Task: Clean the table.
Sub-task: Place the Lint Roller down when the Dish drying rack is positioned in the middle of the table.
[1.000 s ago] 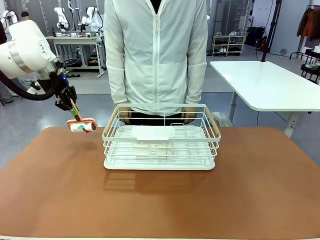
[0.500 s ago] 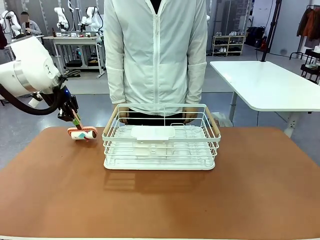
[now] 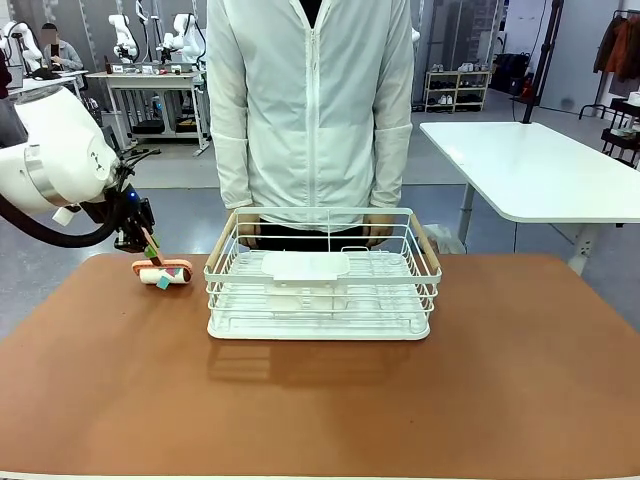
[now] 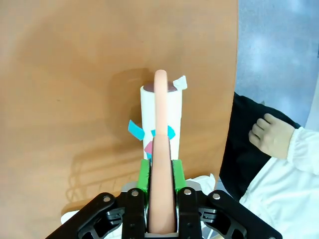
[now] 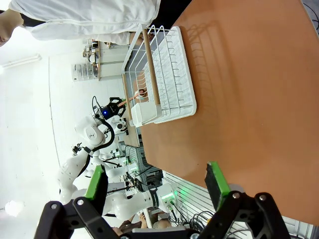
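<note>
The reddish-brown table (image 3: 320, 400) carries a lint roller (image 3: 162, 271) at its far left, a white roll with blue and pink scraps stuck to it. My left gripper (image 3: 140, 235) is part-open around its peach handle from above and behind. In the left wrist view the green pads (image 4: 143, 174) stand loose on either side of the handle (image 4: 161, 164), and the roll (image 4: 160, 119) lies against the table top (image 4: 75, 74). My right gripper (image 5: 156, 180) stands open and holds nothing, high over the table (image 5: 249, 99).
A white wire basket (image 3: 322, 275) with a white tray inside stands mid-table. A person in a white jacket stands behind it, hands at its far rim; one hand (image 4: 271, 137) is near the table edge. A white-topped table (image 3: 530, 170) stands at the back right.
My left gripper has brought the lint roller down from above the table onto its top, and the arm has drawn slightly lower and left.
</note>
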`<state>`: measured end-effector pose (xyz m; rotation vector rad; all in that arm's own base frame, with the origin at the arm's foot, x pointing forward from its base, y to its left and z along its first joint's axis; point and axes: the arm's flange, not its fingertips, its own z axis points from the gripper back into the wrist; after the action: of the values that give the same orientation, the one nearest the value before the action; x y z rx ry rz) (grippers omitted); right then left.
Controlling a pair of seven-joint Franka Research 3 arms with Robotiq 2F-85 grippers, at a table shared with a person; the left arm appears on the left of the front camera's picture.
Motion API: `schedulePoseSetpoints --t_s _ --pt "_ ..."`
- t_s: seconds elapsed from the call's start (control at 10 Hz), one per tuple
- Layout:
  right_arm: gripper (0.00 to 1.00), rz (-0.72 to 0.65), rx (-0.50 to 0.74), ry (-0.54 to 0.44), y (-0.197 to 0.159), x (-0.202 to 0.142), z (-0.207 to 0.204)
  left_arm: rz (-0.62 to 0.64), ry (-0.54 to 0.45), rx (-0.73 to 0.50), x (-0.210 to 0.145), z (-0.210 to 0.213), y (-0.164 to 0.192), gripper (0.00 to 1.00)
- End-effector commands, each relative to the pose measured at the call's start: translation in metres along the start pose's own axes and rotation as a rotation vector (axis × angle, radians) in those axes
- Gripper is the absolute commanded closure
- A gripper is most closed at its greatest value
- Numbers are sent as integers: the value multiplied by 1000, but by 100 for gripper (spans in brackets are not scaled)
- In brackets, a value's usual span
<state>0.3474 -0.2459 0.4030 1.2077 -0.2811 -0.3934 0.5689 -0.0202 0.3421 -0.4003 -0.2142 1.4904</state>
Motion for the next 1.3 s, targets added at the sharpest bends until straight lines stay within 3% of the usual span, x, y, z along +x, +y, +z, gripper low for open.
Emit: schedulePoseSetpoints --t_s 0.0,0.1,0.2,0.3,0.5,0.7,1.0,1.2 --pt "0 15 19 -11 2 -2 -1 34 -52 39 -2 5 17 32" --pt "0 15 19 -11 2 -2 -1 37 -58 63 -2 10 22 0" --pt "0 15 19 -11 2 -2 -1 45 -39 78 -3 13 24 35" --pt "0 15 19 -11 2 -2 -1 52 -44 119 -3 16 26 0" --pt "0 15 19 -11 2 -2 -1 45 -20 242 -4 29 31 0" --pt "0 15 19 -11 2 -2 -1 63 -24 265 -4 46 32 0" --pt "0 15 19 -11 2 -2 -1 37 -68 187 -5 57 29 0" --pt "0 15 19 -11 2 -2 -1 45 -13 227 -1 50 33 0"
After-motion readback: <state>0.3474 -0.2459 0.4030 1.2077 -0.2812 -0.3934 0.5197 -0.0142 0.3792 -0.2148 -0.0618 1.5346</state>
